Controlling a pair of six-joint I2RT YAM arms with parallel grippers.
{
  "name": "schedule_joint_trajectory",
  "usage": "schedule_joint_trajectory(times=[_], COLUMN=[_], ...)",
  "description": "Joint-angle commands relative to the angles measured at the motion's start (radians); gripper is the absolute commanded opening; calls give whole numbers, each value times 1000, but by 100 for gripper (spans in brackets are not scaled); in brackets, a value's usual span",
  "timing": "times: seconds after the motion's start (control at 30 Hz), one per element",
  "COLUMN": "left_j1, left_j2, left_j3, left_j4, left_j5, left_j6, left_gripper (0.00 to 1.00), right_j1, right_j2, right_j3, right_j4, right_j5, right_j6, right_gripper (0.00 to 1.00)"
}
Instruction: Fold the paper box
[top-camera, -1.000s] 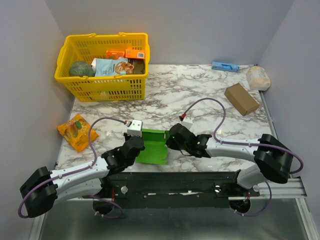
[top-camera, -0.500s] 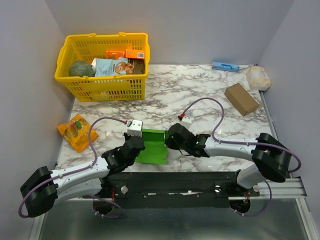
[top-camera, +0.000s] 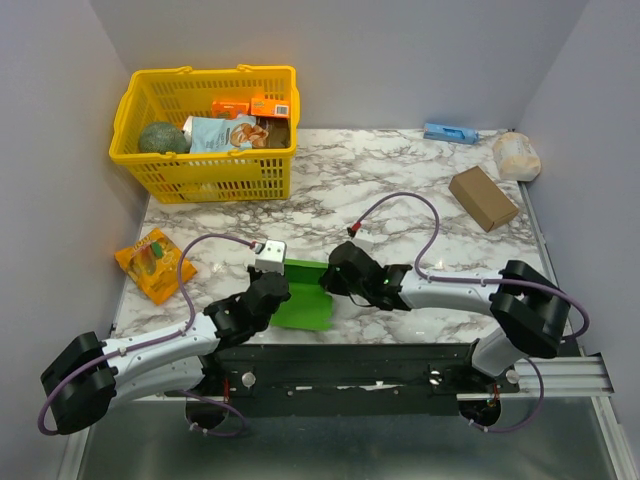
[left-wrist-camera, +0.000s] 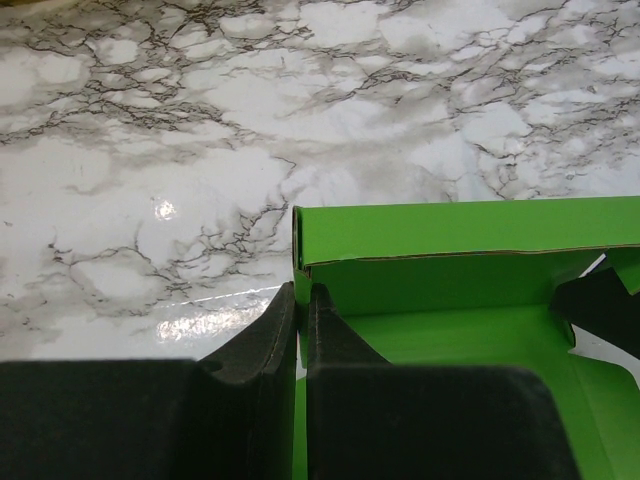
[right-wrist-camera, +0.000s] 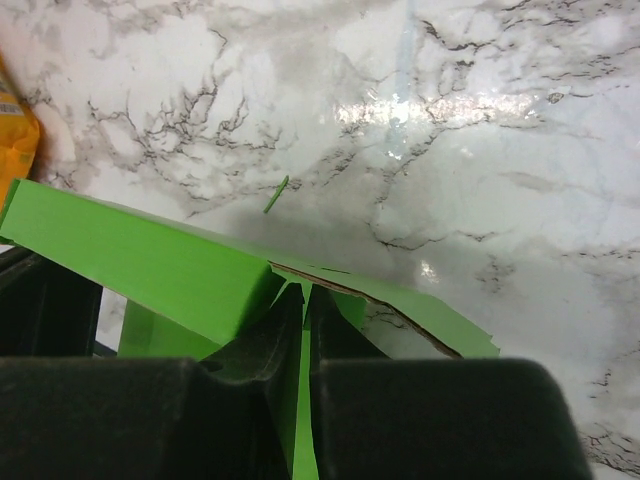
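The bright green paper box (top-camera: 303, 296) lies open near the table's front edge, between my two grippers. My left gripper (top-camera: 278, 292) holds its left end. In the left wrist view the black fingers (left-wrist-camera: 283, 318) are pinched on the box's thin left wall, with the green back wall (left-wrist-camera: 450, 245) beyond them. My right gripper (top-camera: 330, 281) is at the box's right end. In the right wrist view its jaws (right-wrist-camera: 305, 292) are shut on a thin green flap, under a raised green panel (right-wrist-camera: 150, 260). The box floor is partly hidden by both grippers.
A yellow basket (top-camera: 200, 176) with groceries stands at the back left. An orange packet (top-camera: 152, 263) lies at the left edge. A brown cardboard box (top-camera: 483, 197), a white bag (top-camera: 516, 155) and a blue item (top-camera: 450, 132) sit at the back right.
My right gripper has moved left with the box's right end, so the green box now looks narrower. The left arm has not moved.
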Motion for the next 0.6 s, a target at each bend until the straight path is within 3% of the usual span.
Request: schedule_joint_trajectory(times=[0.0, 0.57], left_j1=[-7, -5], left_j2=[-6, -15], left_j3=[2, -1], left_j4=[33, 35], left_j5=[24, 25], left_j6=[-16, -18], left_gripper=[0, 0], right_j1=[3, 5], right_j2=[36, 168], right_j3=[4, -16], right_j4=[34, 100], right_j5=[-47, -197], right_j6=[23, 102], right_gripper=[15, 11])
